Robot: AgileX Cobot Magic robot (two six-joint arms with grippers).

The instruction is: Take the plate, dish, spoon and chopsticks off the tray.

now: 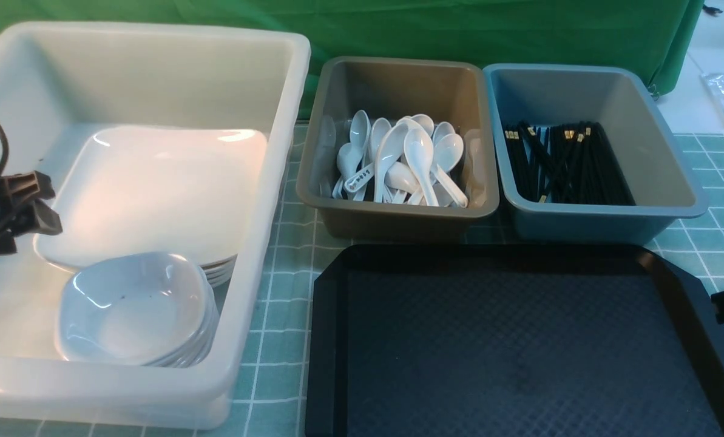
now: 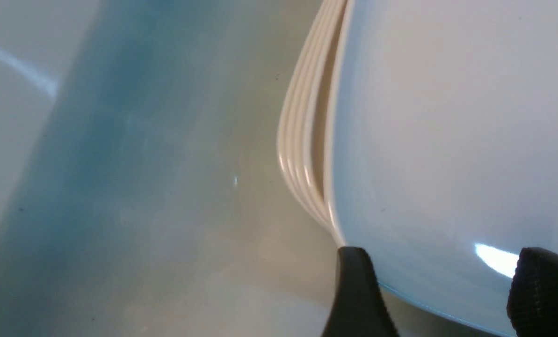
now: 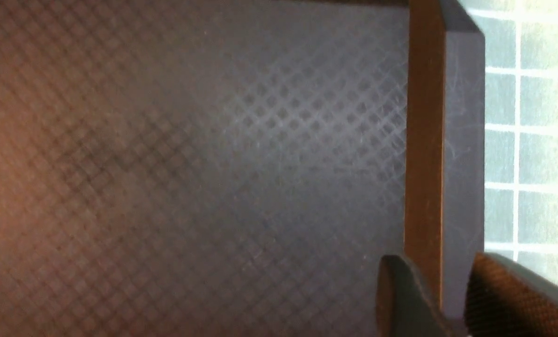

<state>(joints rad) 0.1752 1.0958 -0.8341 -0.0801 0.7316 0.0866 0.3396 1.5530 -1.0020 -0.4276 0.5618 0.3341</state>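
With the tray (image 1: pixel 519 340) bare, the left tool (image 2: pixel 440 299) gapes over the stacked plate (image 2: pixel 447 131), seemingly just released, while the right tool (image 3: pixel 440 299) hovers over the tray rim.

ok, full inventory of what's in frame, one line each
tray: one, black, front right, nothing on it
white tub: one, left
plates: a stack, white, in the white tub
small dishes: a stack, white, in the white tub, in front of the plates
brown tub: one, behind the tray
spoons: many, white, in the brown tub
blue-grey tub: one, right of the brown tub
chopsticks: many, black, in the blue-grey tub
left pincer: open, at the top plate's edge
right pincer: above the tray's rim
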